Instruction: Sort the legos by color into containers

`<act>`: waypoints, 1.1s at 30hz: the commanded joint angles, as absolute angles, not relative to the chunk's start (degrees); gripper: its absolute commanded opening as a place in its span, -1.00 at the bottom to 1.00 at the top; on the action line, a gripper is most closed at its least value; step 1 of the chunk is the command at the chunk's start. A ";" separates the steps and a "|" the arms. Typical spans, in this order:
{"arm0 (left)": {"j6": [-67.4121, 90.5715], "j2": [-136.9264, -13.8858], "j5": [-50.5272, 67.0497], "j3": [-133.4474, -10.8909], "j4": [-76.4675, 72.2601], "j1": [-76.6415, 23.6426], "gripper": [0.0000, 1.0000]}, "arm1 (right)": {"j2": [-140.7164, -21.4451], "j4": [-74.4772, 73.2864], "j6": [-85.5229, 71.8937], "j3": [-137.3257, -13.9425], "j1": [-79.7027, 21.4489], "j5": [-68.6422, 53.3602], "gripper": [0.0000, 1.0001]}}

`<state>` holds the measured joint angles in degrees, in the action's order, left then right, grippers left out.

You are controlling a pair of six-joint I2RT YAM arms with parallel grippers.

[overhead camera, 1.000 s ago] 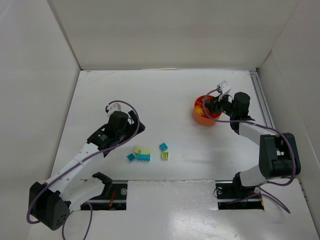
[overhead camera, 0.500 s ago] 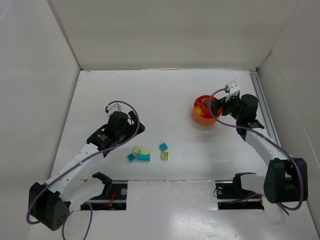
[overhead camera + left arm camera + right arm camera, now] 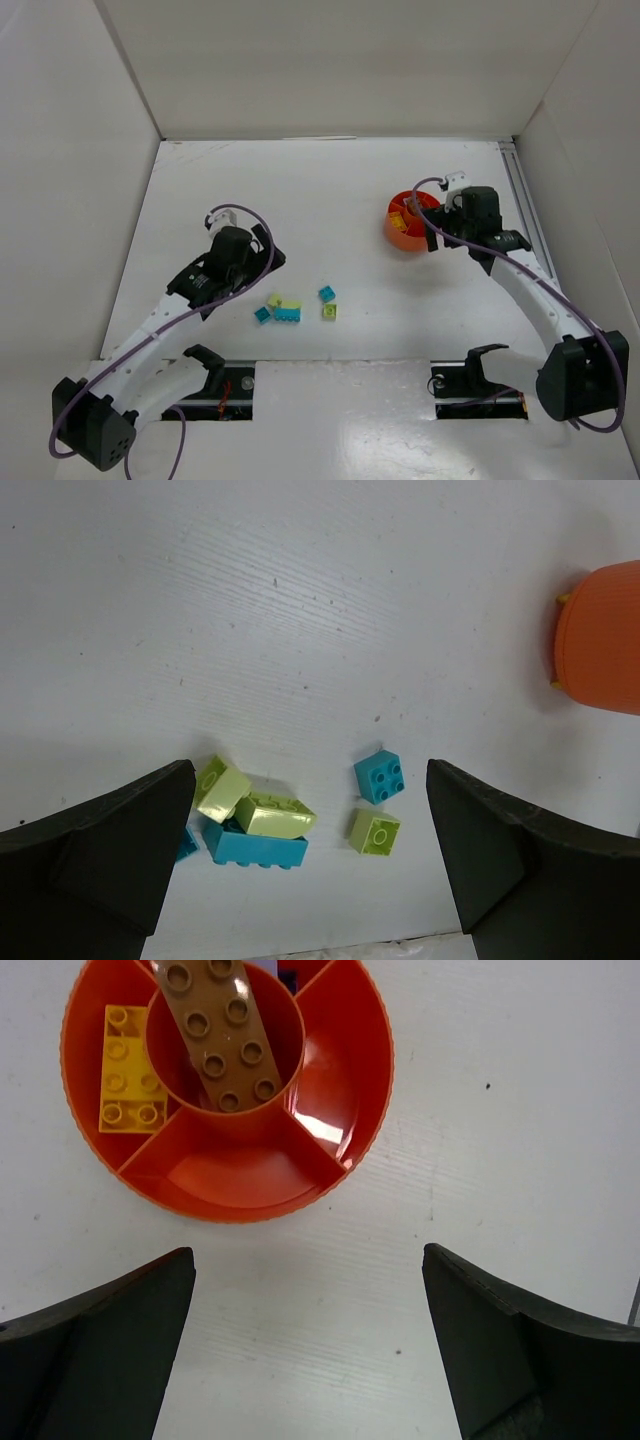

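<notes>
The orange bowl (image 3: 408, 222) stands at the right of the table. Its containers show in the right wrist view: a brown lego (image 3: 220, 1035) leans in the round middle one, an orange-yellow lego (image 3: 128, 1070) lies in the left one, and the near one (image 3: 235, 1175) holds nothing. My right gripper (image 3: 435, 223) (image 3: 308, 1252) hangs open just beside the bowl, nothing between its fingers. Loose legos lie mid-table: a teal square (image 3: 380, 775), a lime square (image 3: 373, 831), and a long teal brick (image 3: 255, 848) under two pale yellow-green ones (image 3: 275, 815). My left gripper (image 3: 265, 255) (image 3: 310, 770) hovers open above them.
White walls enclose the table on the left, back and right. A metal rail (image 3: 525, 205) runs along the right edge behind the right arm. The bowl's side (image 3: 600, 640) shows at the right edge of the left wrist view.
My right gripper has drawn back from above the bowl and now stands open beside it. My left arm has shifted slightly toward the near left.
</notes>
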<state>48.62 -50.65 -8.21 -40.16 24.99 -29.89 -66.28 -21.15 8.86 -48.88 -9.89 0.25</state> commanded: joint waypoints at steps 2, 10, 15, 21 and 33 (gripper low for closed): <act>49.13 -48.35 -9.84 -39.38 26.81 -29.79 1.00 | -66.27 -27.95 6.25 -51.94 -13.27 8.17 1.00; 49.13 -46.41 -10.37 -37.44 26.81 -29.79 1.00 | -65.74 -30.59 4.22 -52.56 -17.13 11.94 1.00; 48.60 -46.41 -9.85 -36.83 26.20 -29.79 1.00 | -65.74 -31.99 2.03 -53.70 -21.26 14.41 1.00; 50.97 -45.26 -7.91 -33.66 24.96 -29.79 1.00 | -65.74 -32.51 0.70 -54.23 -27.06 15.82 1.00; 53.52 -44.21 -7.91 -31.12 25.58 -29.79 1.00 | -66.88 -27.34 -1.94 -51.95 -44.27 12.32 1.00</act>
<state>51.96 -45.30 -7.92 -31.81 25.96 -29.89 -67.22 -31.64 -1.17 -51.64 -40.45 14.87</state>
